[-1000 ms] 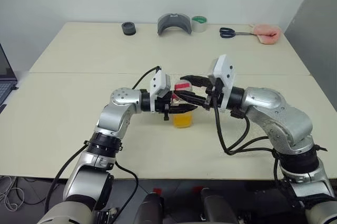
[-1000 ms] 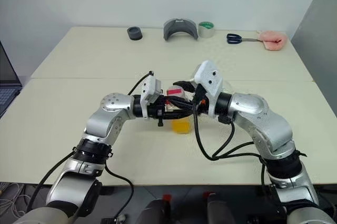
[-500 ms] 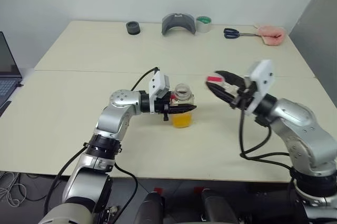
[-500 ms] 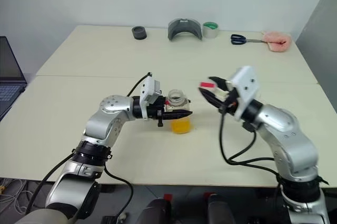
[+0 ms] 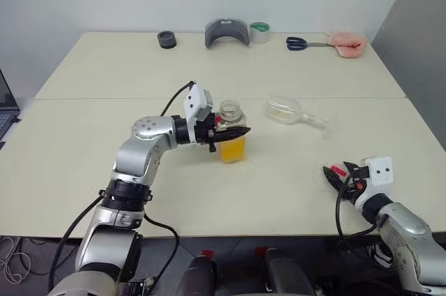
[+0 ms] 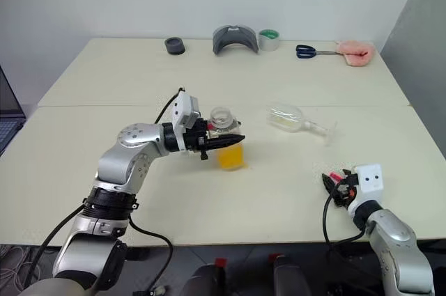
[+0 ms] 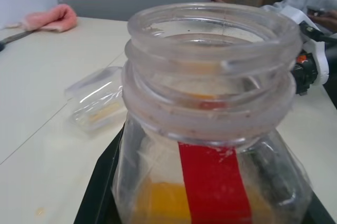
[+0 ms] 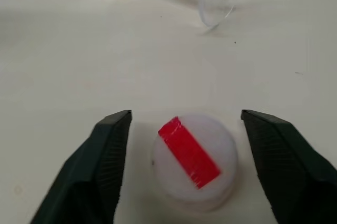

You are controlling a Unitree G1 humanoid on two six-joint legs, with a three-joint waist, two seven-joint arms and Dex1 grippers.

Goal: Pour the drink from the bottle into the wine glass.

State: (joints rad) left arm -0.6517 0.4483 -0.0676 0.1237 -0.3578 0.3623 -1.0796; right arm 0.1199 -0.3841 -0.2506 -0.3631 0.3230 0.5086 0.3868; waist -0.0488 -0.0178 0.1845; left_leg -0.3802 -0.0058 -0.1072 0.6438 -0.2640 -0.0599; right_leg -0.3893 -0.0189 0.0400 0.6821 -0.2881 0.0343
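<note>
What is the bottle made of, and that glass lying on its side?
The bottle looks like clear, slightly scuffed plastic: thick moulded screw threads ring its open neck. The wine glass is clear and shiny with bright glints; likely glass, though clear plastic cannot be ruled out.

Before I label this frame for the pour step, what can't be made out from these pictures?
- Clear stemmed wine glass lying on its side: whether anything is inside it; too small and see-through in the head views, cut off by the edge in the right wrist view.
- Left gripper fingers on the clear plastic bottle with the red label strip: contact hidden behind the bottle in the left wrist view.
- White cap with red tape: underside hidden against the table.
</note>
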